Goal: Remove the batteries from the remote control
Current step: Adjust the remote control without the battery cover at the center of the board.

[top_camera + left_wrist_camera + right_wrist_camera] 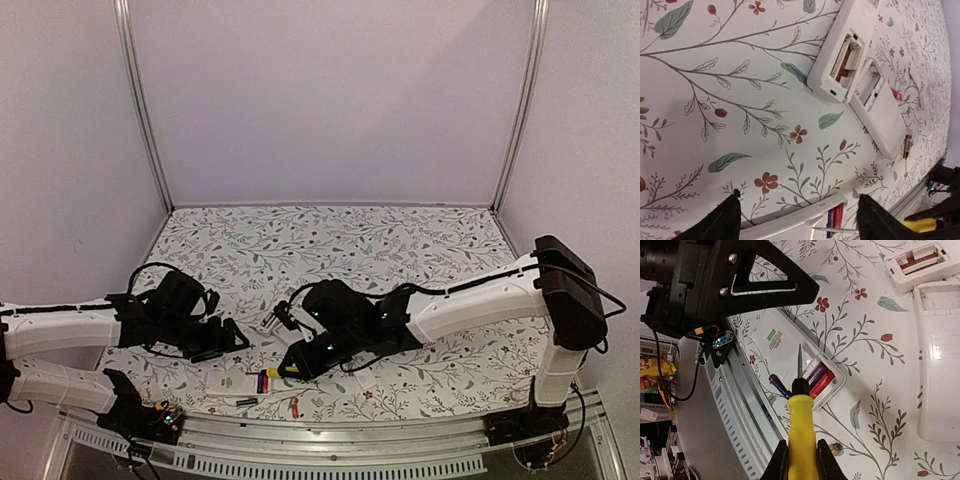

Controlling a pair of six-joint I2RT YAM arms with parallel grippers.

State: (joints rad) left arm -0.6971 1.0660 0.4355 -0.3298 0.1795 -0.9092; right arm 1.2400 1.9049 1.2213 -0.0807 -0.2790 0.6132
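One counter (pixel 420 250): covered by a white cloth printed with leaves and red flowers; a metal rail (pixel 330 440) runs along its near edge.
Room: plain pale lilac walls (pixel 330 100) on three sides, with metal posts (pixel 145 110) in the back corners.
Left pincer (pixel 799 212): fingers wide apart and holding nothing, above one end of the nearest remote (pixel 785 347); I cannot tell if it touches it.
Right pincer (pixel 802 447): clamped on the yellow handle of the screwdriver (pixel 801 410), whose thin blade lies over that remote's open compartment.
Remotes: three, all white, with compartments uncovered; the second remote (pixel 842 55) and third remote (pixel 885 120) lie just beside each other, farther from the rail.
Batteries (pixel 821 379): two visible inside the nearest remote, one purple-blue and one red. Three are loose on the cloth: a dark cell (pixel 778 385) just beside that remote, an orange cell (pixel 907 146) near the rail and a red cell beside the farther remotes.
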